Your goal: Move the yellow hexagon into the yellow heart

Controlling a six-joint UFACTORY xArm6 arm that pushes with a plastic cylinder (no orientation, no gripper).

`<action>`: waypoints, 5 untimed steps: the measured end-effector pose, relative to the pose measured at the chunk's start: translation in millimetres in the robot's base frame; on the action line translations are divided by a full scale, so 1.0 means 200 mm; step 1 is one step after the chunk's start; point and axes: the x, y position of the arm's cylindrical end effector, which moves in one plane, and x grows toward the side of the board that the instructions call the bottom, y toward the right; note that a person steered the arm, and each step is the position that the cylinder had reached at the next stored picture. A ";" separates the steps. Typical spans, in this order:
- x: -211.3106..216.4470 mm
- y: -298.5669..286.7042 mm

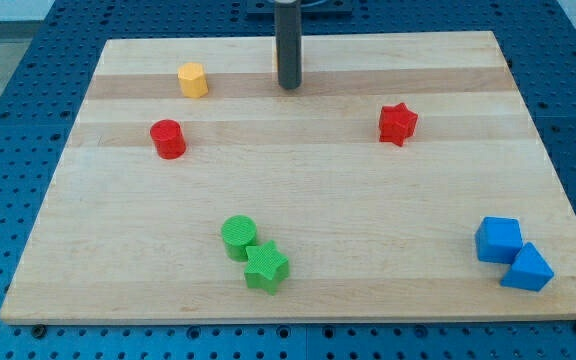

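Observation:
The yellow hexagon (193, 79) lies near the view's top left of the wooden board (318, 190). My tip (288, 87) rests on the board to the right of the hexagon, about a hundred pixels away and not touching it. A thin yellow sliver (275, 58) shows at the rod's left edge, just above the tip. It may be the yellow heart, but the rod hides most of it and I cannot make out its shape.
A red cylinder (168, 138) sits below the hexagon. A red star (398, 123) lies at the right. A green cylinder (238, 237) and green star (266, 267) touch near the bottom middle. A blue cube (498, 240) and blue triangular block (528, 268) sit at the bottom right.

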 end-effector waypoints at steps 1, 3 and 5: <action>0.21 -0.20; 0.21 -0.78; 0.00 -0.90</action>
